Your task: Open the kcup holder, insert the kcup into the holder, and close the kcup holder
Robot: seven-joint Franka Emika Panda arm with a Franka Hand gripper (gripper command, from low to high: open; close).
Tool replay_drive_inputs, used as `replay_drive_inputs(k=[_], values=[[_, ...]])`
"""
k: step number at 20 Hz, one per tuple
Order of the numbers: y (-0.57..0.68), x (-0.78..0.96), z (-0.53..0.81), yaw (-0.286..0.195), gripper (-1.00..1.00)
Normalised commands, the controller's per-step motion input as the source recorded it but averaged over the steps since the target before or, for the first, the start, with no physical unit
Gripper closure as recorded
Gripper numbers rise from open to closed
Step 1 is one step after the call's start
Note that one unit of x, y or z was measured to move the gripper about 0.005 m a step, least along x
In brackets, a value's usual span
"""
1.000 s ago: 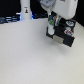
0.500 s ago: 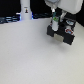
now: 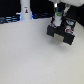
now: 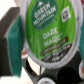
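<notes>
The kcup holder (image 3: 62,31) is a black box at the exterior view's upper right, on the white table. Its tray of round pod slots (image 4: 46,78) shows dark beneath the gripper. The arm comes down from above the holder. My gripper (image 3: 59,19) hangs just over its top and is shut on the kcup (image 4: 50,31), whose round green lid fills the wrist view. Teal fingers (image 4: 15,37) press against the pod's sides. In the exterior view the kcup (image 3: 59,14) is a small white cup with a green lid at the fingers.
The white table (image 3: 30,55) spreads across the exterior view's left and front. A white upright object (image 3: 25,10) stands at the back left. Dark and blue items (image 3: 10,20) line the back edge.
</notes>
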Motion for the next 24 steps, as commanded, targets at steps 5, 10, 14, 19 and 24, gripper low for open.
replay_drive_inputs(k=[5, 10, 14, 19, 24], values=[[0.59, -0.02, 0.08, 0.055, 1.0], [0.55, -0.11, -0.01, 0.067, 1.0], [0.44, -0.19, -0.07, 0.094, 1.0], [0.15, 0.0, -0.19, 0.068, 1.0], [-0.01, 0.01, -0.27, 0.026, 1.0]])
